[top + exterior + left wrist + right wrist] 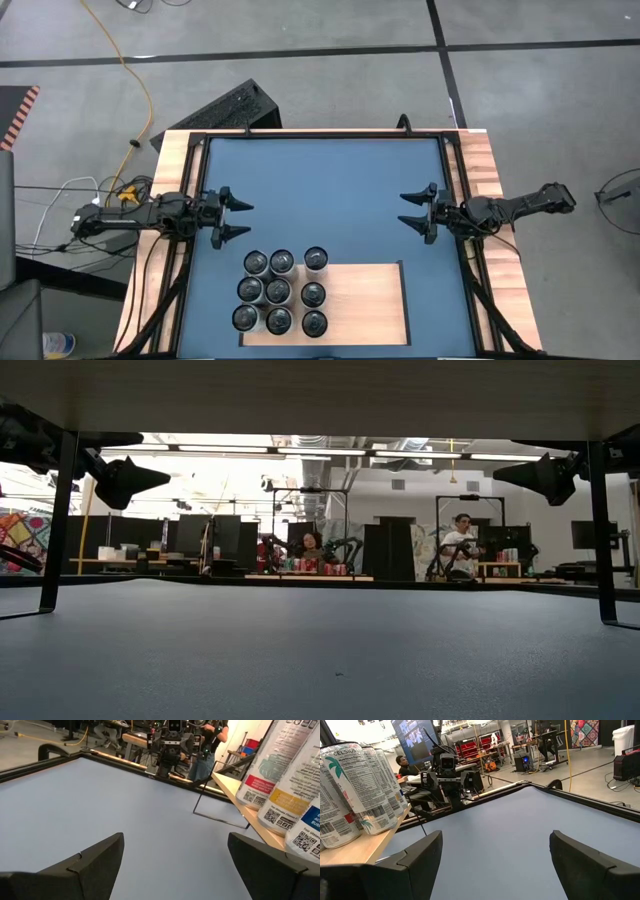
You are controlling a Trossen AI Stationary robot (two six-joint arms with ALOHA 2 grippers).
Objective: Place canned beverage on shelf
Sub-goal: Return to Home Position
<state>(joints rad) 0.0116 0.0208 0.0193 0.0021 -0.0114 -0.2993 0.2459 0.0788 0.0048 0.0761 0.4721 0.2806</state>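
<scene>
Cans (287,785) partly off-frame; L wrist

— What do we make of the shelf?

— We see a flat rectangular panel of pale light-brown wood grain (365,305), wider than deep. It lies level at the table's near edge, raised on thin black legs (58,520) above the blue table surface (320,190).

— And the drinks?

— We count nine tall slim white beverage cans with dark tops (277,292), all upright, in three rows of three on the panel's left half. The third column sits slightly apart from the other two. Up close we read "CELSIUS" lettering, plus red, yellow and blue label bands.

— The right half?

— We see bare wood.
</scene>
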